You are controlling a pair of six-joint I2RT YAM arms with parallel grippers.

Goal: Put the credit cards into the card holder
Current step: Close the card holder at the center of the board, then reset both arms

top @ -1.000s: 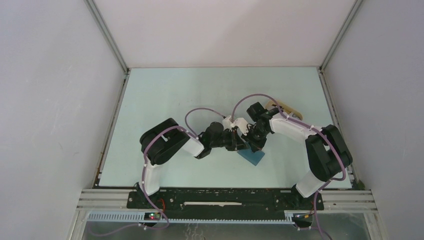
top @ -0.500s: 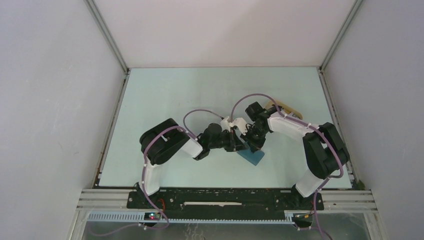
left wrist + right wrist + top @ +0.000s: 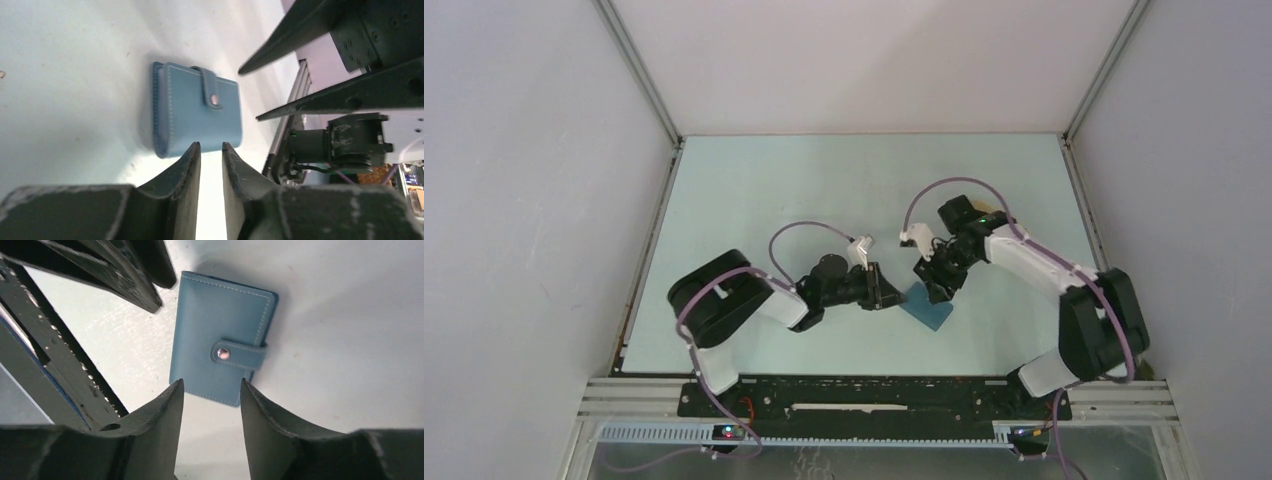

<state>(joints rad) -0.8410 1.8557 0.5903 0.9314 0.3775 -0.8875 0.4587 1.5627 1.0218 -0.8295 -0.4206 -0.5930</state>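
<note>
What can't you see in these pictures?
- Inside of the flat blue stitched folding wallet: both wrist views; its snapped strap keeps it shut.
- Credit cards: none show in any view, so I cannot tell where they are.
- Wallet's far edge: top view; the right tool covers it.

White-shelled arms [image 3: 1034, 262], black joints [image 3: 724, 300], looping purple cables [image 3: 809, 226], dark tapered end effector fingers [image 3: 155, 425]

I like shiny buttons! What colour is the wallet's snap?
The snap is pale silver, on the blue wallet; clearest in right wrist view.
</note>
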